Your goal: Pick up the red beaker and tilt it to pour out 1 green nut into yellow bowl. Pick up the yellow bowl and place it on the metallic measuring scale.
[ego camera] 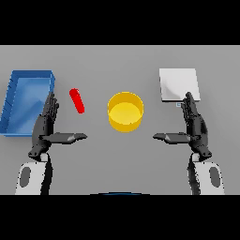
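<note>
The red beaker [77, 100] is a small slim red shape on the grey table, left of centre and leaning. The yellow bowl [125, 111] stands at the table's middle, and I see nothing inside it. The metallic measuring scale [178, 84] is a pale square plate at the back right. My left hand [47, 124] hovers open at the lower left, fingers straight and thumb pointing inward, just left of the beaker. My right hand [194, 124] is open at the lower right, its fingertips reaching the scale's front edge. No green nut is visible.
A blue tray [16, 101] with raised walls lies at the far left, beside my left hand.
</note>
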Action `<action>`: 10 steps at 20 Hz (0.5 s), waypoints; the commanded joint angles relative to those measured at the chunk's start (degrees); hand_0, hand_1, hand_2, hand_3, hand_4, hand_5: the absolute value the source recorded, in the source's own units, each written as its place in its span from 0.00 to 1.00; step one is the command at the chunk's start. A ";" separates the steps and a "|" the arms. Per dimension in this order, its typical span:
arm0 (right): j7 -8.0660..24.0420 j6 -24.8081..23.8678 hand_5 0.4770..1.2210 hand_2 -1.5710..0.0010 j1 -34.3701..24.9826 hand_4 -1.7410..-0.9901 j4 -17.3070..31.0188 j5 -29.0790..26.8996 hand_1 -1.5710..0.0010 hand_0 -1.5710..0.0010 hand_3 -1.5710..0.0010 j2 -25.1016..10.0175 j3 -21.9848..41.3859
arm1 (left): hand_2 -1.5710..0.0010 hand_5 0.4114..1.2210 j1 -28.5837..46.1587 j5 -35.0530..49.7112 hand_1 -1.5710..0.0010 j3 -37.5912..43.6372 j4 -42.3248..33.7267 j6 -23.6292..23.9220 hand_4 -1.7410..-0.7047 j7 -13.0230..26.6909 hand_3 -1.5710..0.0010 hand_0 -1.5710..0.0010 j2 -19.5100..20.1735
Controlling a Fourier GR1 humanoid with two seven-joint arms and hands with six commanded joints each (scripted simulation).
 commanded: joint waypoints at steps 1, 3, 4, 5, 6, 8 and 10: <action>0.01 -0.12 0.27 1.00 -0.01 0.66 -0.01 0.07 1.00 1.00 1.00 0.13 0.10 | 1.00 0.30 0.08 0.03 1.00 0.00 -0.06 0.02 0.52 -0.05 1.00 1.00 0.01; 0.02 -0.36 0.27 1.00 -0.03 0.66 -0.02 0.41 1.00 1.00 1.00 0.52 0.47 | 1.00 0.30 0.39 0.08 1.00 -0.05 -0.27 -0.09 0.52 -0.19 1.00 1.00 0.07; 0.04 -0.52 0.27 1.00 -0.04 0.66 -0.04 0.63 1.00 1.00 1.00 0.75 0.67 | 1.00 0.30 0.57 0.11 1.00 -0.07 -0.41 -0.15 0.52 -0.24 1.00 1.00 0.10; 0.07 -0.70 0.27 1.00 -0.05 0.66 -0.05 0.85 1.00 1.00 1.00 0.98 0.87 | 1.00 0.30 0.76 0.14 1.00 -0.10 -0.56 -0.20 0.52 -0.28 1.00 1.00 0.14; -0.32 -0.90 0.27 1.00 0.17 0.66 0.23 0.97 1.00 1.00 1.00 1.27 0.89 | 1.00 0.30 1.04 0.38 1.00 0.05 -0.22 -0.58 0.52 -0.83 1.00 1.00 0.26; -5.61 -3.29 0.27 1.00 3.26 0.67 -3.29 11.08 1.00 1.00 1.00 -2.04 5.28 | 1.00 0.29 3.67 -4.68 1.00 -3.51 -4.42 -0.61 0.52 -0.87 1.00 1.00 2.45; -5.78 -4.20 0.27 1.00 5.35 0.67 -5.97 15.38 1.00 1.00 1.00 -2.64 7.72 | 1.00 0.30 5.97 -5.89 1.00 -4.82 -7.83 -1.15 0.50 0.33 1.00 1.00 3.64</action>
